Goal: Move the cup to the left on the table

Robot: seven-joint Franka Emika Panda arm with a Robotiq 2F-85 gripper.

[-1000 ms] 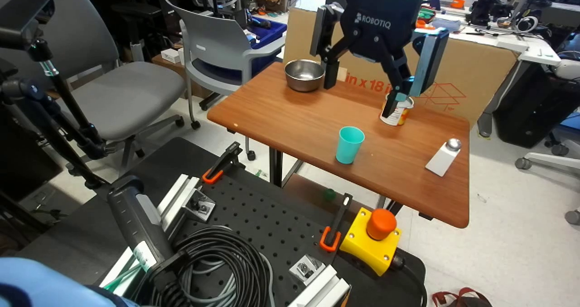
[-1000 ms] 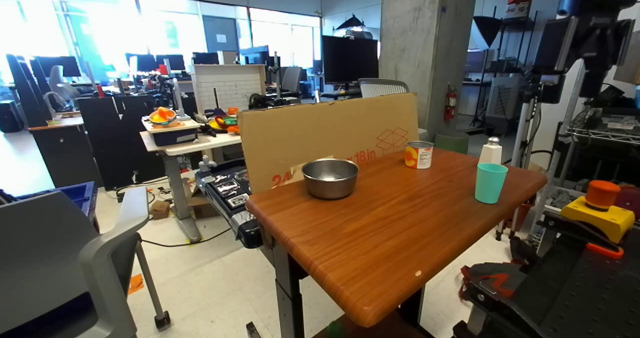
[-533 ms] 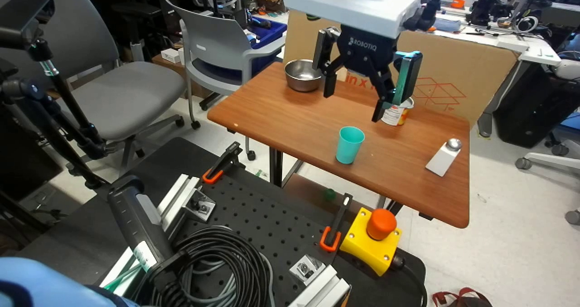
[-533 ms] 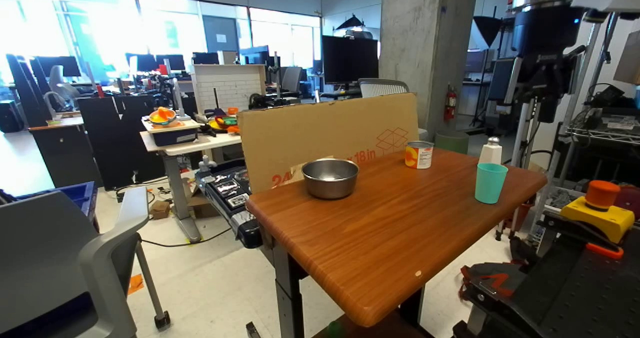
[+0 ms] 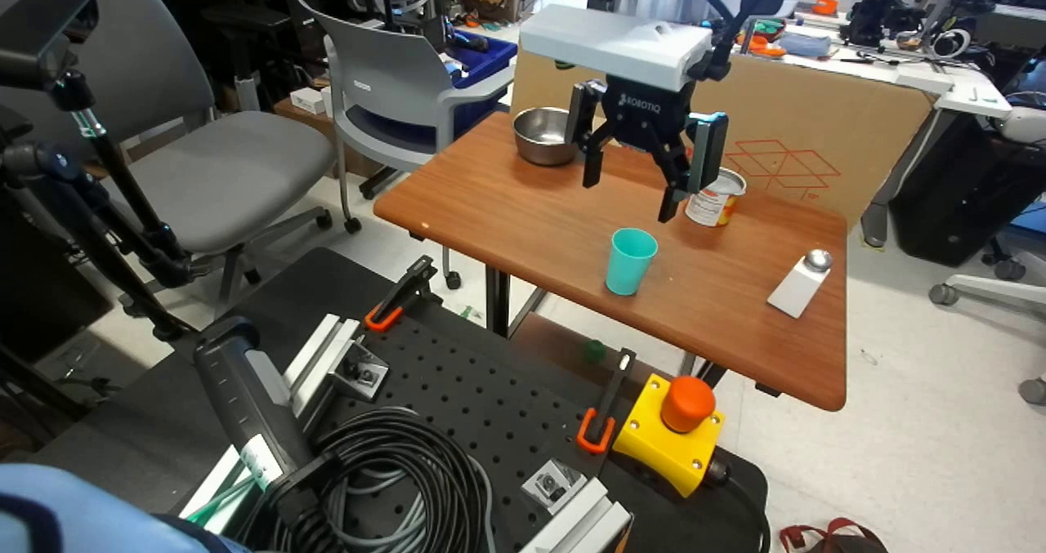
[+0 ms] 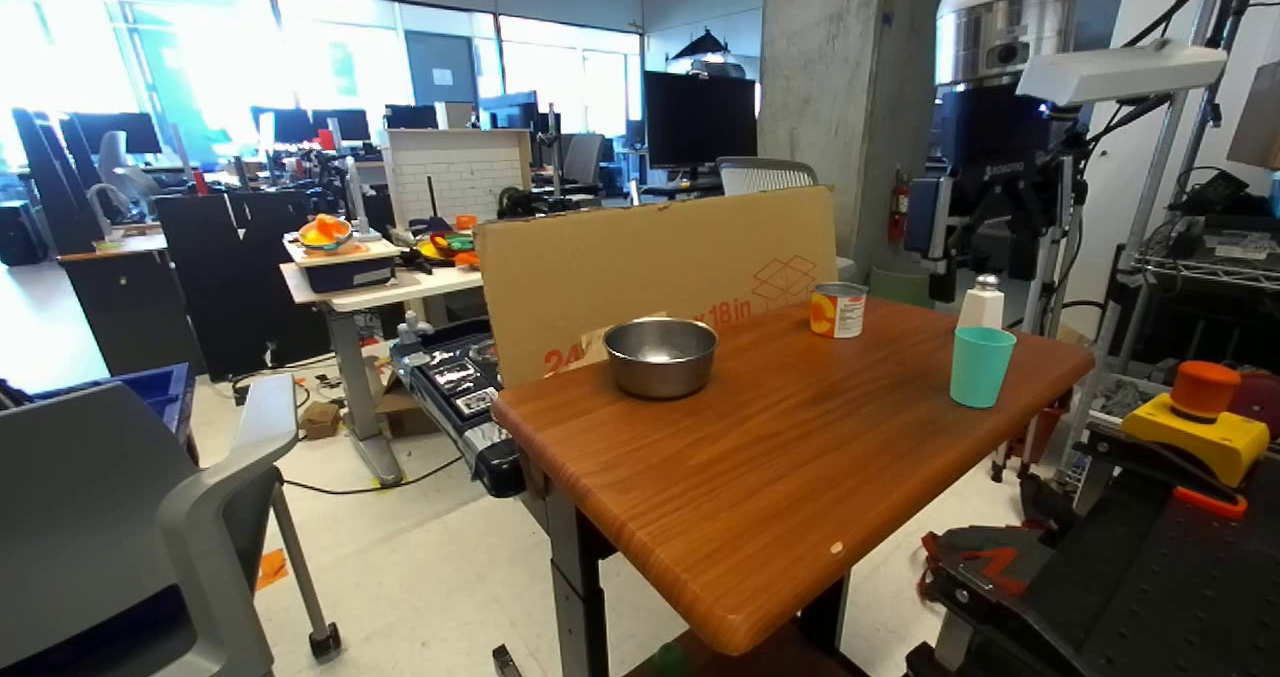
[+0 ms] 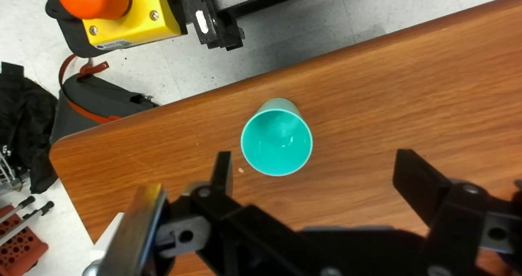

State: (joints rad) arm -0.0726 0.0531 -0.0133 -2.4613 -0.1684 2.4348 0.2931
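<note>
The small round teal plastic cup (image 7: 277, 139), likely light and slippery, is best pinched below its rim; higher than the cup, the jaws are spread wide.

Near a cardboard sheet (image 6: 655, 262) printed in red stand a metal bowl (image 6: 660, 362) and a labelled can (image 6: 838, 312); a white, silver-topped shaker (image 6: 982, 309) stands well apart from the bowl.

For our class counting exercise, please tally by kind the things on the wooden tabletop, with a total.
Teal cup: 1
Metal bowl: 1
Labelled can: 1
White silver-topped shaker: 1
Total: 4
</note>
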